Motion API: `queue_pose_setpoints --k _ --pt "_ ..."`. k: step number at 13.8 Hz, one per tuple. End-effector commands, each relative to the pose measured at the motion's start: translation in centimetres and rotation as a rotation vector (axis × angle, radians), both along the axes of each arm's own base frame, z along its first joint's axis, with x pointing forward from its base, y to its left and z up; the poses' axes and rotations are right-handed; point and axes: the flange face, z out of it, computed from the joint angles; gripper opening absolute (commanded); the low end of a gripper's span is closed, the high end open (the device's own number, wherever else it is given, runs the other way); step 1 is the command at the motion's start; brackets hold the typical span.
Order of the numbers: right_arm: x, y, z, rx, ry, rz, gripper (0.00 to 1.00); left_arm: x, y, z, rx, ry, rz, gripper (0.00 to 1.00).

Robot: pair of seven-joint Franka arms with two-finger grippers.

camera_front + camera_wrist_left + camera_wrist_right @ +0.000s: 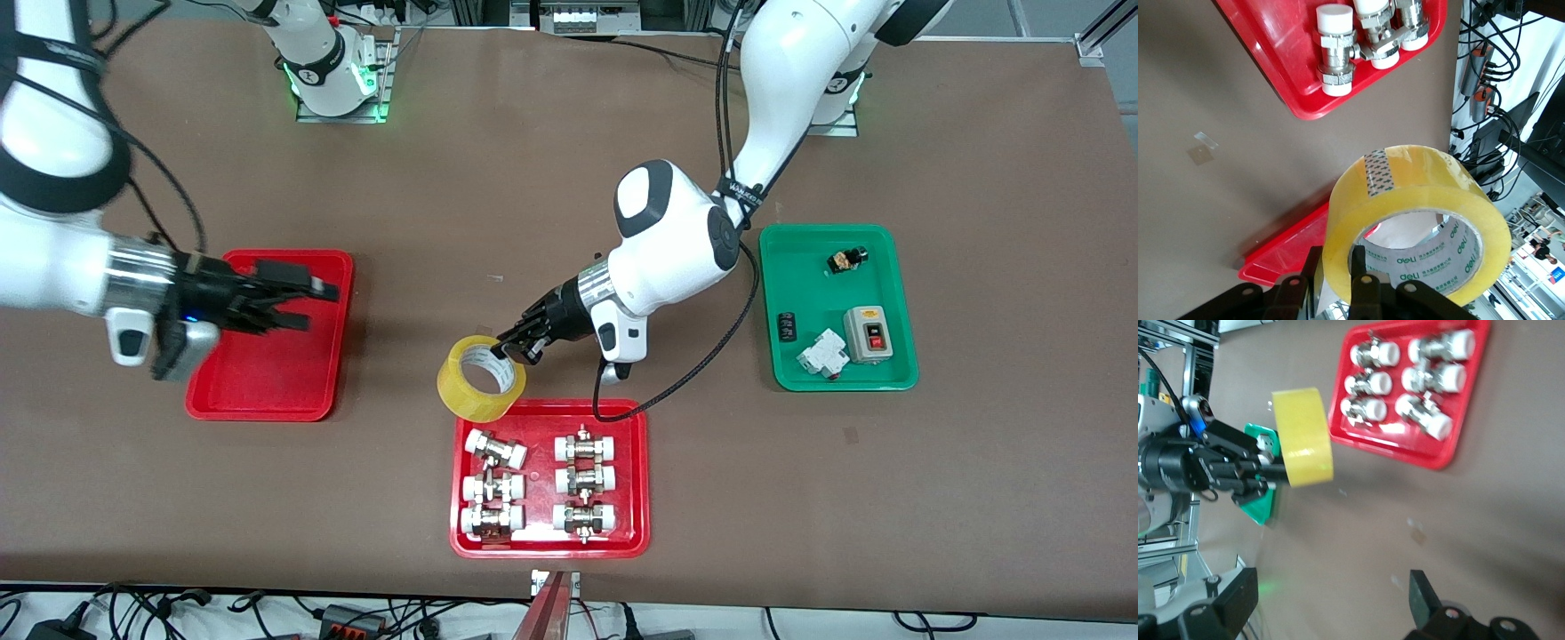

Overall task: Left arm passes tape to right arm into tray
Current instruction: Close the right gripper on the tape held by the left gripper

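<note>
My right gripper is moving over the plain red tray with its fingers spread wide, on its way to the tape. Next along, my left gripper is holding the tape up in the air, over the counter by the edge of the tray of metal fittings. It is pinching the roll's wall, one finger inside the hole and one outside. I am thinking the tape is light and stiff, but shiny and slippery. My right gripper should be taking the free side of the ring the same way.
</note>
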Motion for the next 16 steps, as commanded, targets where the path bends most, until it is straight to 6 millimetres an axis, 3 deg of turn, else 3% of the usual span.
queue_pose_setpoints --k 1,3,5,8,11,14,16 --pt "1.4 4.8 -2.3 0.03 -0.064 -0.008 1.0 1.2 -1.0 0.8 -0.058 -0.012 0.028 0.02" --pt "2.1 8.0 -3.7 0.034 -0.095 -0.021 1.0 1.1 -1.2 0.7 -0.059 0.0 0.034 0.02" --pt "2.7 10.0 -4.5 0.028 -0.122 -0.031 1.0 0.9 -1.5 0.6 -0.058 0.005 0.03 0.02" --pt "2.8 11.5 -5.4 0.014 -0.156 -0.049 1.0 0.8 -1.5 0.5 -0.053 0.003 0.027 0.04" --pt "3.1 11.7 -5.9 0.01 -0.16 -0.05 1.0 0.8 -1.4 0.4 -0.048 -0.001 0.02 0.04" --pt "3.1 11.8 -5.6 0.008 -0.186 -0.027 0.39 0.8 -1.4 0.3 -0.047 -0.001 0.019 0.05" --pt "3.2 11.8 -5.5 0.005 -0.193 -0.023 0.12 0.8 -1.4 0.3 -0.046 -0.002 0.019 0.05"
